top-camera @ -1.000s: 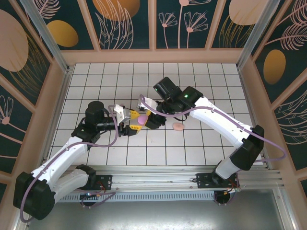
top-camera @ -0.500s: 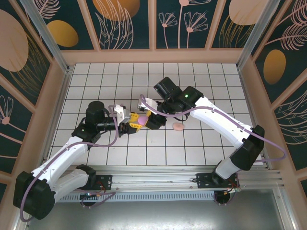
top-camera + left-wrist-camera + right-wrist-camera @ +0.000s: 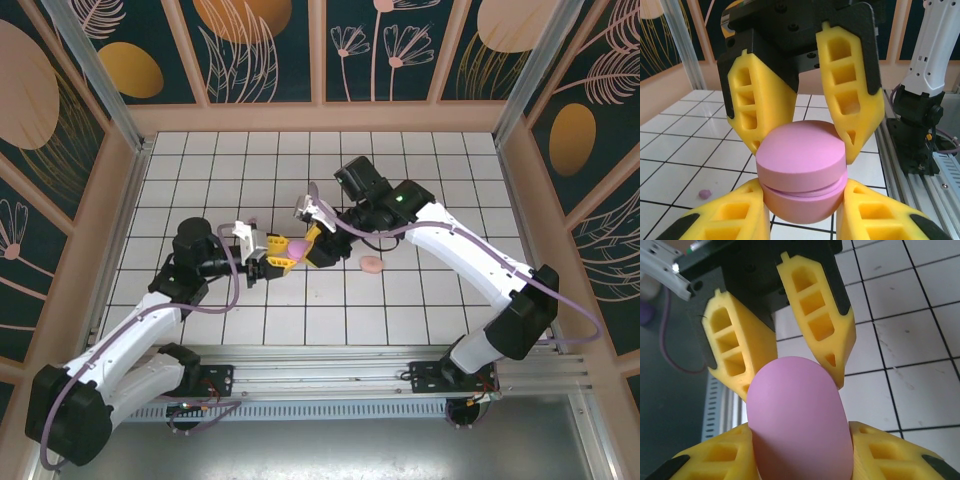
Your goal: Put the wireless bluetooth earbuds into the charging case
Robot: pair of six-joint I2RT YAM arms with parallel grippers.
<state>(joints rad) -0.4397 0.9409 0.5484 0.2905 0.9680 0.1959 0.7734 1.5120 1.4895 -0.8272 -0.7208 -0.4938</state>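
The left claw [image 3: 801, 200] and the right claw [image 3: 800, 437] are each clamped on one purple-pink charging case [image 3: 801, 155], gripped from opposite sides above the tiled desk [image 3: 685, 150]. A tiny purple earbud [image 3: 704, 193] is seen lying on the tiles, apart from both claws, and a pink oval piece [image 3: 371, 264] rests on the desk beside the right arm.

Left gripper [image 3: 287, 256] and right gripper [image 3: 311, 245], meeting on a purple case [image 3: 298, 245], block the table's [image 3: 200, 160] centre; a pink case [image 3: 371, 264] lies near. Its far side is free.
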